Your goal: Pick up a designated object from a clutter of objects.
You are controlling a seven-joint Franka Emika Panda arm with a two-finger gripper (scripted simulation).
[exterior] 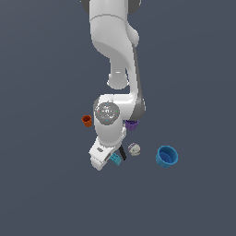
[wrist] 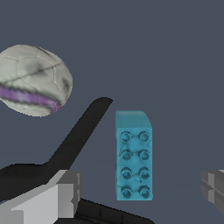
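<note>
The turquoise studded brick [wrist: 134, 157] lies flat on the grey floor, seen from above in the wrist view. It also shows in the exterior view [exterior: 116, 159], just beyond my hand. My gripper [wrist: 140, 189] is open, with one grey finger [wrist: 63, 192] on each side of the brick and clear gaps between. In the exterior view the gripper [exterior: 110, 158] is low over the floor and partly hidden by the white hand. The black clamp [wrist: 78, 135] lies right beside the brick, close to one finger.
A whitish ball with a purple stripe [wrist: 34, 80] sits past the clamp; it also shows in the exterior view [exterior: 134, 149]. The blue cup [exterior: 166, 156] stands at the exterior view's right, the orange cup [exterior: 87, 120] at its left, and the purple cup [exterior: 132, 124] shows behind the arm. The yellow ball is hidden.
</note>
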